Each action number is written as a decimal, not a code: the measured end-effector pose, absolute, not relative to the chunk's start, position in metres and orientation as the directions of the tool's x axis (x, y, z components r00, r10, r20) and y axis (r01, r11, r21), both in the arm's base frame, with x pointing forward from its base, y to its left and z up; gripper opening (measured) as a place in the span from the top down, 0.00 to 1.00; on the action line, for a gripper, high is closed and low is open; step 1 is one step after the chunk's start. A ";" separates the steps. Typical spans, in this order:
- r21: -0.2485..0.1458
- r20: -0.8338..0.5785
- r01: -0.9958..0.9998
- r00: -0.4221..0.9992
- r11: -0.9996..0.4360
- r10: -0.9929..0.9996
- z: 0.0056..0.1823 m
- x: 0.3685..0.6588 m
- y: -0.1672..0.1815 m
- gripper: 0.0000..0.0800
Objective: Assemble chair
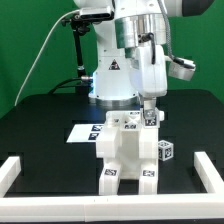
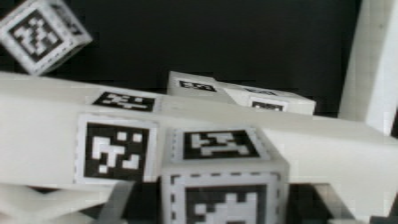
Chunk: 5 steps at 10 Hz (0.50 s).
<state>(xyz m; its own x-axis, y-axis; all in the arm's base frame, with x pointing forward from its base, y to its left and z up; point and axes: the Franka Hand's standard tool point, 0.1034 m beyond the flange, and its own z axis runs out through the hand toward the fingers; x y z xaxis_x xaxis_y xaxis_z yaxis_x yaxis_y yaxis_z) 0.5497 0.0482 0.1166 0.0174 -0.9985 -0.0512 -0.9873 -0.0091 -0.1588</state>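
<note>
Apparently seating a part, the gripper [image 1: 149, 108] hangs right over the top of the part-built chair [image 1: 128, 150], which stands mid-bench [image 1: 40, 120] by the marker board [image 1: 85, 132]; its jaws hold a small tagged block, so any push should go straight down.

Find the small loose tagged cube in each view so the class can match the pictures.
Exterior view: the loose cube lies on the black table, at the exterior view's right of the chair.
Wrist view: the loose cube sits tilted on the table beyond the chair, apart from it.
Shared landmark: the chair's tagged top.
</note>
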 end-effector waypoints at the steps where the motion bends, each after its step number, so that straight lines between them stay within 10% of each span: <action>1: -0.159 -0.049 -0.987 0.030 -0.022 -0.998 0.116 0.550 0.048 0.59; 5: -0.160 -0.004 -0.938 0.313 -0.308 -0.950 0.117 0.551 0.045 0.25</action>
